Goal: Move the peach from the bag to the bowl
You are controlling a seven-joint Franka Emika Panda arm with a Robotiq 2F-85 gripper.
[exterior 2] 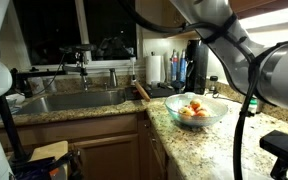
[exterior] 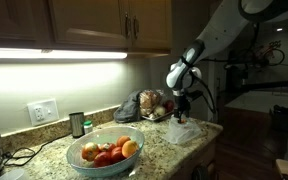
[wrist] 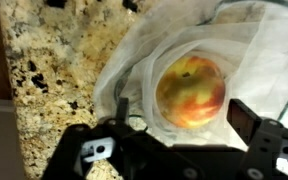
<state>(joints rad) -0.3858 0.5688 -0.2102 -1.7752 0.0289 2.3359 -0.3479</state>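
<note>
Where the claw hangs: in an exterior view the claw (exterior: 182,102) is right above the bag (exterior: 182,130), near the end of the bench (exterior: 164,152).
Claw state: released, jaws spread wide, nothing held between them; whether a finger touches the film cannot be told.
Wrist view: dark fingers (wrist: 259,125) frame the lower edge, one on each side of the peach (wrist: 191,92).
Peach: inside the bag (wrist: 134,60), seen through the open mouth, yellow-orange with a red blush.
Bag: whitish, see-through, crumpled, lying on the speckled stone of the bench (wrist: 44,70).
Bowl: pale blue-green and wide, seen in both exterior views (exterior: 74,152) (exterior 2: 170,106), on the bench well apart from the bag.
Bowl contents: several orange and red fruits (exterior: 109,152), heaped inside.
Sack: dark grey sack (exterior: 134,104) against the wall, just behind the bag.
Cup: small dark cup (exterior: 77,124) near the wall socket (exterior: 42,111), behind the bowl.
Sink: steel sink (exterior 2: 74,100) with a tap (exterior 2: 82,60), along the bench from the bowl.
</note>
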